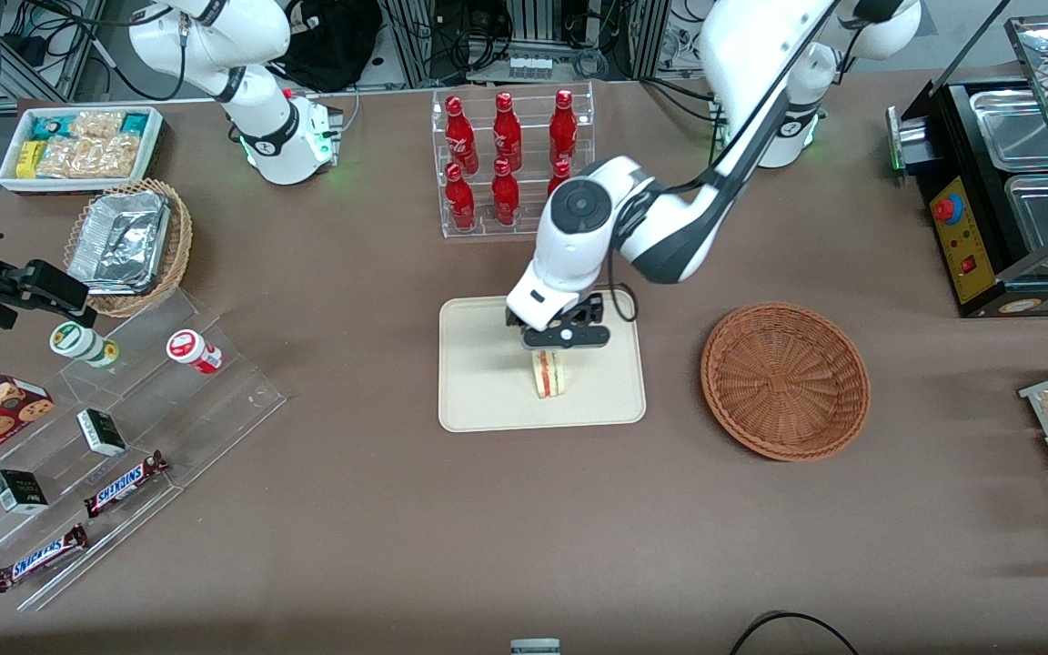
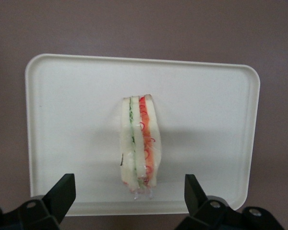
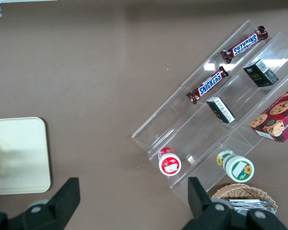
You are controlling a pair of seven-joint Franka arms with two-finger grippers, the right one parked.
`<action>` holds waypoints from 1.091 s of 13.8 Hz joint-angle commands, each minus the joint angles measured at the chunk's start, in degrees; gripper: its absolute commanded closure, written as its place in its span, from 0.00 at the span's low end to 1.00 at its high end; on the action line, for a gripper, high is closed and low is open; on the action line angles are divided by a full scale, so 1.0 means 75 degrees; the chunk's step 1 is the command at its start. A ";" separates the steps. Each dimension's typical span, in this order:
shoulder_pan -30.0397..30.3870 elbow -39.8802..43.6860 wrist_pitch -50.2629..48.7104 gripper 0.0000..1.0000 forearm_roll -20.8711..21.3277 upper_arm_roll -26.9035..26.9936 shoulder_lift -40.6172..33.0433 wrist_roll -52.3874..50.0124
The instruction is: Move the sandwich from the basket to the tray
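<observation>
The sandwich (image 1: 549,373) stands on edge on the tray (image 1: 478,400) at the centre of the front view, its red, orange and green filling layers facing the camera; the gripper (image 1: 553,347) is well above it, fingers (image 2: 62,191) spread wide on either side and touching nothing, as the left wrist view shows; the basket (image 1: 785,379) sits apart from the tray toward the working arm's end of the table, with nothing in it; a clear rack of red bottles (image 1: 506,155) stands farther from the camera than the tray, and the working arm reaches over the space between them; at the lower left of the front view a stepped clear display (image 1: 124,455) carries Snickers bars (image 1: 124,484), small dark boxes and two capped jars; a tan wicker basket of foil trays (image 1: 128,244) and a white box of snack packets (image 1: 83,146) lie at the upper left; a black food warmer (image 1: 1006,200) fills the upper right; the tray is smooth cream plastic with rounded corners, the basket round reddish-brown weave; the table is covered in plain matt brown
</observation>
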 commanded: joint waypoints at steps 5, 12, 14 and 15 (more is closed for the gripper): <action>0.1471 -0.0144 -0.2600 0.00 0.0056 -0.0012 -0.2097 0.0215; 0.3276 -0.0132 -0.4711 0.00 0.0009 0.0000 -0.3318 0.2906; 0.3827 -0.0132 -0.5017 0.00 -0.0003 0.0000 -0.3458 0.3962; 0.4096 -0.0132 -0.5123 0.00 -0.0003 0.0000 -0.3540 0.4373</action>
